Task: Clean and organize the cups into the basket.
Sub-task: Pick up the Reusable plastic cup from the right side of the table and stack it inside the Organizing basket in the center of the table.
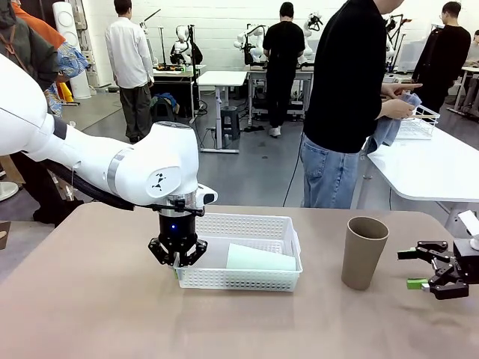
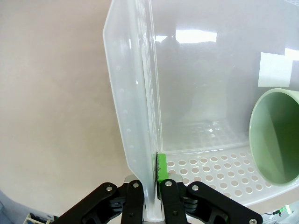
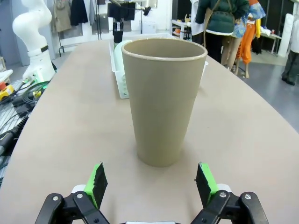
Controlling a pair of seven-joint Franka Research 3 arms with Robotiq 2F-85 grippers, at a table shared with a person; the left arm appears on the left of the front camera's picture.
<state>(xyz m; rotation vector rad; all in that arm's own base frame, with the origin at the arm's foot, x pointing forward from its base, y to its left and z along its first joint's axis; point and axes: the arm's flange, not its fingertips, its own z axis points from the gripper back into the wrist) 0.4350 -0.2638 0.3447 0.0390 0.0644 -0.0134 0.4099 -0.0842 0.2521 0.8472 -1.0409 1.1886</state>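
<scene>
Left claw (image 1: 177,262) clamps the basket (image 1: 247,223); right claw (image 1: 410,269) gapes at a tan cup (image 1: 364,252).

The white lattice basket sits mid-tabletop (image 1: 90,314). The left claw reaches down at the basket's near left corner, and in the left wrist view its green pads are pressed narrowly on either side of the thin plastic wall. A mint-green cup (image 1: 258,258) lies on its side inside the basket, mouth towards that claw. The tan cup stands upright on the tabletop to the right of the basket, apart from it. The right claw hangs low near the cup, its fingers spread wide, touching nothing. The left arm's joint bears a small dark emblem (image 1: 159,181), with no letters legible.
</scene>
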